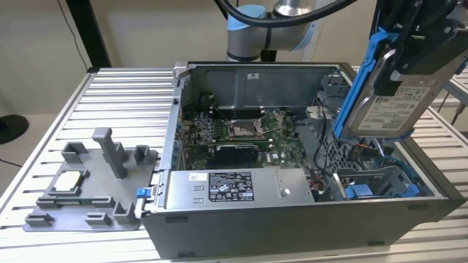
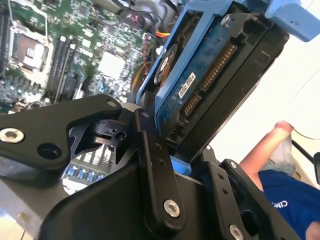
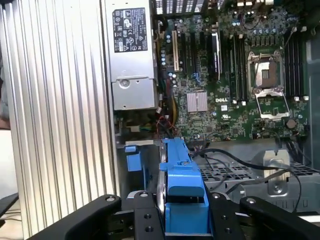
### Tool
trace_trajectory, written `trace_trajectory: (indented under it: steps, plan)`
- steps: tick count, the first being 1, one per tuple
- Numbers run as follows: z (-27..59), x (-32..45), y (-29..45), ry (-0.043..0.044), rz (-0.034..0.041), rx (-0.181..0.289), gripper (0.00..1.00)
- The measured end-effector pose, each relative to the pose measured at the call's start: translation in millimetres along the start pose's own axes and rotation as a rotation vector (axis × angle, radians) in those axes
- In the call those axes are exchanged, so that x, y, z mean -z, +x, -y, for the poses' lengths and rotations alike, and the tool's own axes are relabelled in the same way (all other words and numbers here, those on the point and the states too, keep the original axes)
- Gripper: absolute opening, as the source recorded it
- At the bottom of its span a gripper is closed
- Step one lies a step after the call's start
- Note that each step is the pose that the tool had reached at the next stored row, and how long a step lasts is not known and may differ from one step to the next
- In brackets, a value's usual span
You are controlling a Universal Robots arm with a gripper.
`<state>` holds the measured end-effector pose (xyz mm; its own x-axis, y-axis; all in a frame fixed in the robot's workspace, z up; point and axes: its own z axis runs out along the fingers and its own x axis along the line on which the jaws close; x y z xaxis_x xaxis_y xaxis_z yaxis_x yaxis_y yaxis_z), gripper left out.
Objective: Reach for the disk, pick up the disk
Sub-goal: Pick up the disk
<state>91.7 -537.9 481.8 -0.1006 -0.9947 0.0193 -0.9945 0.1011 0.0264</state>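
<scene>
disk (image 1: 384, 104) clamped in hand (image 1: 409, 68), lifted above open computer case (image 1: 292, 219); best kept level, clear of cables.

— Where does the disk (image 1: 382, 90) sit?
— Up in the gripper (image 1: 417, 55), clamped between its fingers, hanging on edge above the open computer case (image 1: 292, 219) at the exterior view's right.
— And the case?
— On the slatted table (image 1: 124, 98), its motherboard (image 1: 241, 134) inside, the power supply (image 1: 234, 189) along the near wall.
— At the exterior view's left?
— A fixture (image 1: 91, 186) stands beside the case, with a small chip (image 1: 69, 179) lying on it.
</scene>
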Motion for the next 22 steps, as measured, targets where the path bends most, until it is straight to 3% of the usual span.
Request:
trace_trajectory:
  steps: [4,10,22]
  plan:
    - [0.2,-1.2,14.8,0.0002,0.0,0.0,0.0]
    - [-0.1,-3.0,29.8,0.0008,0.0,0.0,0.0]
    - [0.2,-4.9,34.7,0.001,0.0,0.002,0.0]
